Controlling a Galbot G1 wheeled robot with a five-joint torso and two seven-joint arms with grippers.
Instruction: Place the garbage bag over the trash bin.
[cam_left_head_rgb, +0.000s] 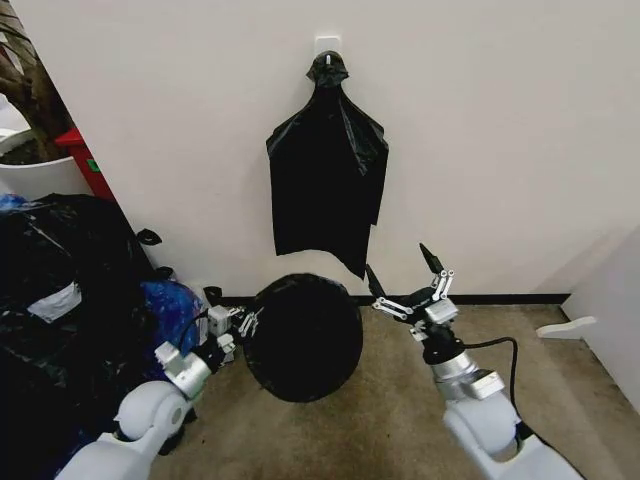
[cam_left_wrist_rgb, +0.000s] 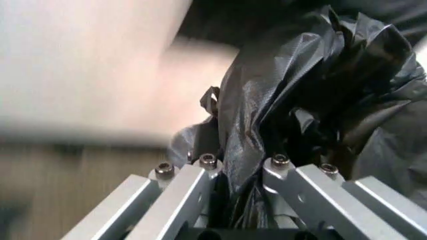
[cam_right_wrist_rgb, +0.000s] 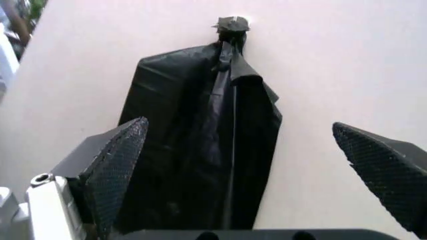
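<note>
The garbage bag (cam_left_head_rgb: 306, 336) is pulled into a round, glossy black drum shape on the floor by the wall. The trash bin is hidden under it. My left gripper (cam_left_head_rgb: 243, 324) sits at the bag's left edge, shut on a fold of the crinkled plastic (cam_left_wrist_rgb: 280, 100), which runs between its fingers (cam_left_wrist_rgb: 207, 161). My right gripper (cam_left_head_rgb: 405, 283) hangs open just right of the bag and above it, holding nothing. In the right wrist view its two black pads (cam_right_wrist_rgb: 120, 165) stand wide apart, facing the wall.
A flat bunch of black bags (cam_left_head_rgb: 328, 180) hangs knotted from a wall hook (cam_right_wrist_rgb: 207, 135). Big black sacks (cam_left_head_rgb: 50, 300) and a blue bag (cam_left_head_rgb: 170, 300) crowd the left. A white planter (cam_left_head_rgb: 30, 172) stands behind them. Brown carpet (cam_left_head_rgb: 400, 400) lies in front.
</note>
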